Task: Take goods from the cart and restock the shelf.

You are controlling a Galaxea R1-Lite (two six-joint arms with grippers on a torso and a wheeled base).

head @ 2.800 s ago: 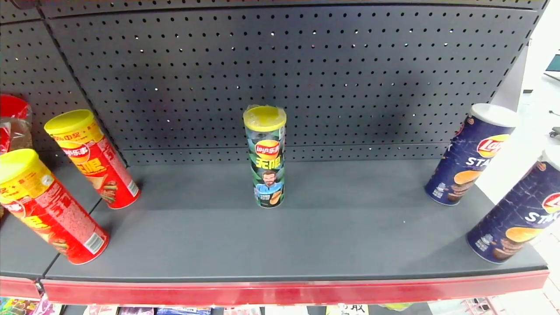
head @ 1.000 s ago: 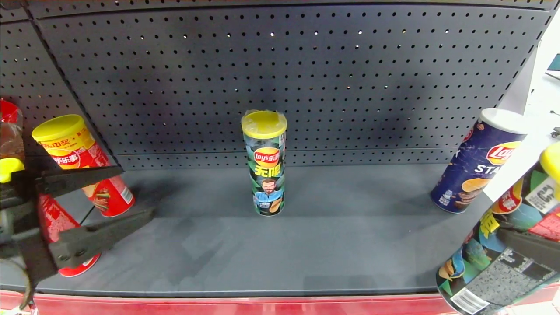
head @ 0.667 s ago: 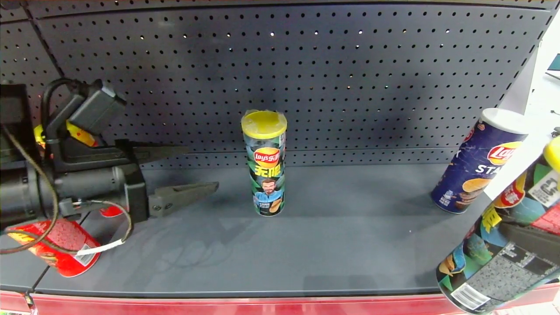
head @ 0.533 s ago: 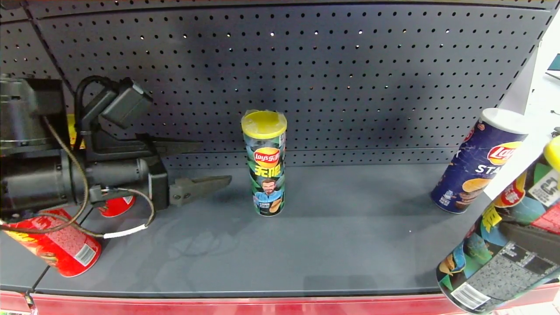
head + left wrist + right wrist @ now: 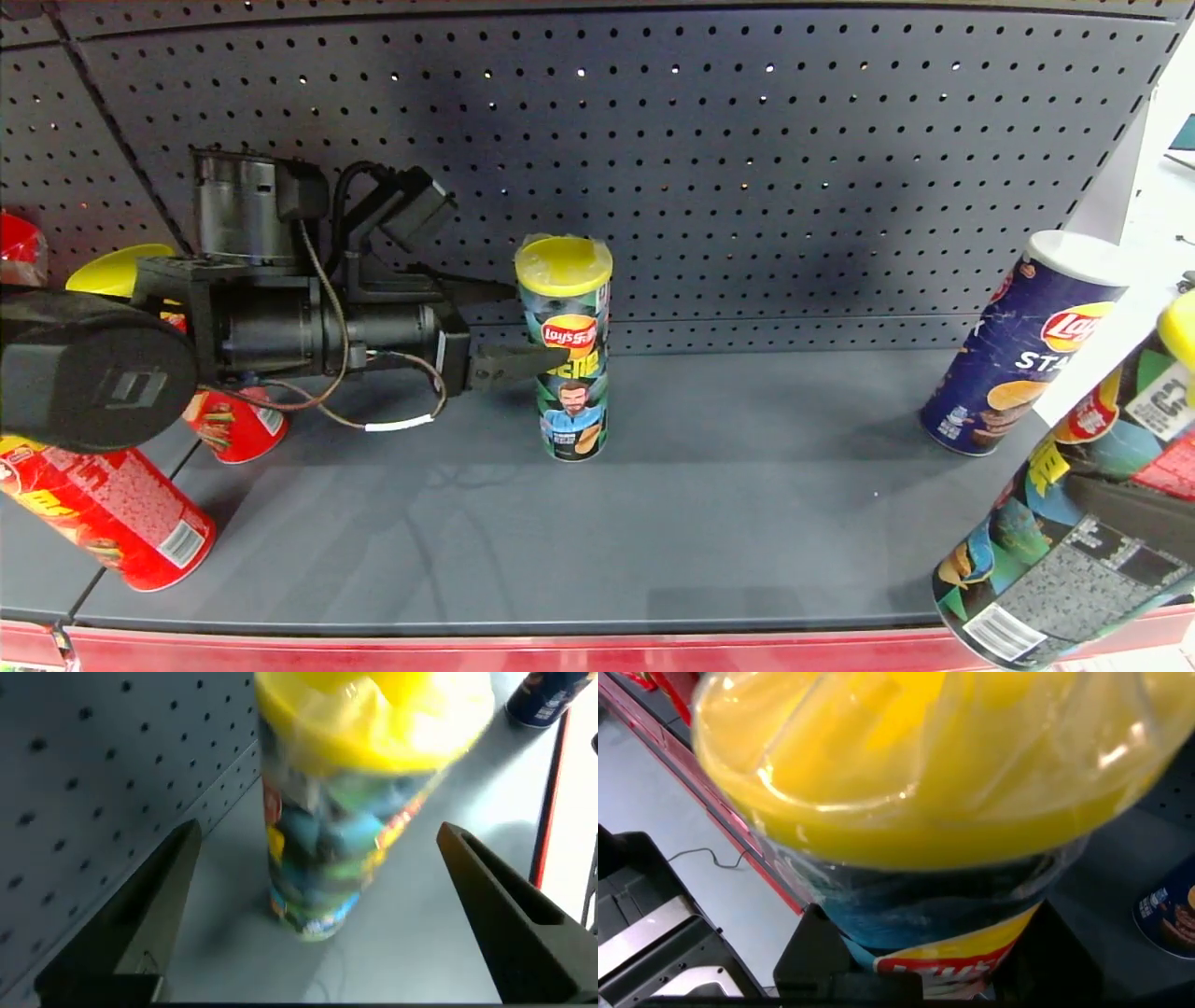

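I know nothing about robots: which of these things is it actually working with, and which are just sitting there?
In the job:
held green can in the right gripper
standing green can mid-shelf, flanked by the open left gripper
shelf

Just sitting there:
red cans at the left
blue can at the right
pegboard

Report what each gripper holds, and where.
Right gripper holds a green chip can around its body. Left gripper holds nothing; its open jaws flank the standing can.
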